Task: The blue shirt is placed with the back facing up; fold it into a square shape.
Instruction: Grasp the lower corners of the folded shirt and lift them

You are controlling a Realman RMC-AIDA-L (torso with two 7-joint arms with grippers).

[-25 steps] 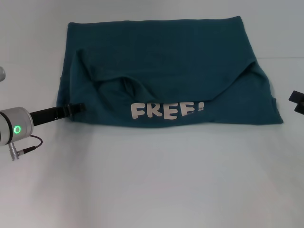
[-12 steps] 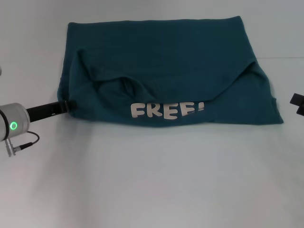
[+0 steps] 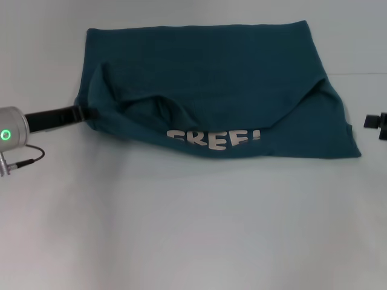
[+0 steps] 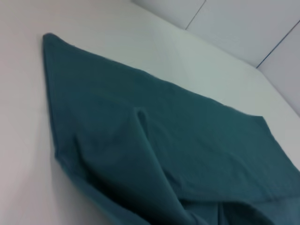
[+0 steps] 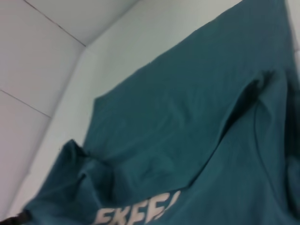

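The large dark teal-blue cotton shirt [image 3: 211, 90] was spread, rumpled and partly folded, on the smooth white surface [image 3: 193, 229]. Its left edge was gripped by the closed left pincer [image 3: 89, 113]. The right pincer [image 3: 376, 122] was parked beside the right edge; its state could not be told.

Left tool [image 3: 91, 112] reaches in low from the left; right tool [image 3: 376, 123] sits at the right edge.

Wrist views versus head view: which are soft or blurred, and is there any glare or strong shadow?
Head view: sharp and evenly lit, with the lettering on the blue shirt readable and only a faint shadow on the table. Left wrist view: soft throughout, no glare. Right wrist view: blurred, letters smeared, deep shadow in the folds.
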